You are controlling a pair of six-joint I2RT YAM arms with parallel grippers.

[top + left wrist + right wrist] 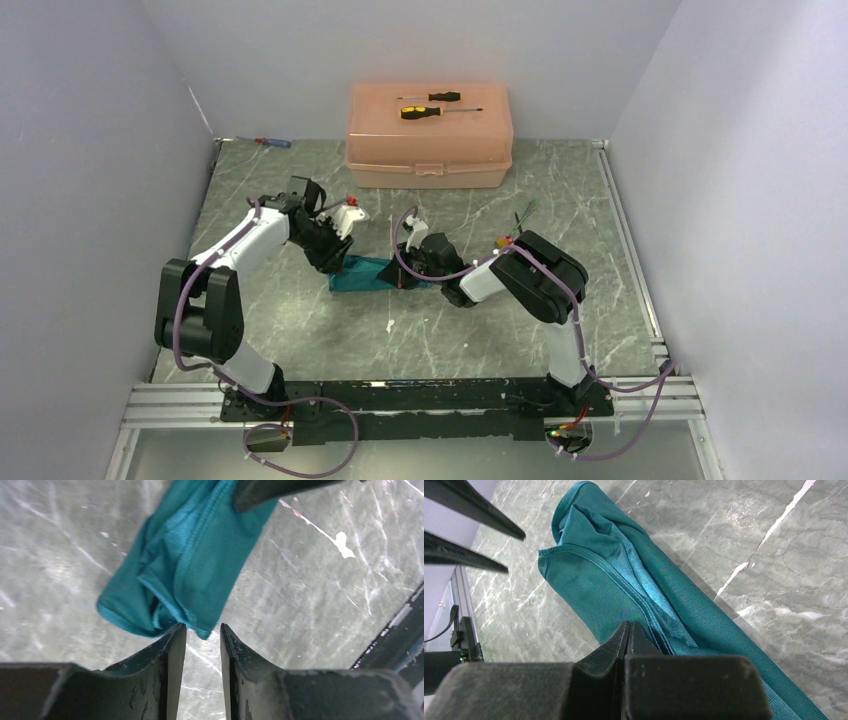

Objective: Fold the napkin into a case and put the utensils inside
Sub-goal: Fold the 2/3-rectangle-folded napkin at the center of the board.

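Napkin just beyond parted left claw, under closed right claw

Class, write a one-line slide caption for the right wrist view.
Right tool, fingers closed, poised at the edge of a long-folded, shiny teal cloth napkin on the grey marbled table.

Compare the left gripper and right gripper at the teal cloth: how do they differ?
The left gripper has its fingers apart; the right gripper has them pressed together. The left gripper faces the short end of the folded teal cloth napkin, a corner reaching its gap; the right gripper lies over its long hemmed edge. Both sit at the napkin; whether the right one pinches a layer is unclear.
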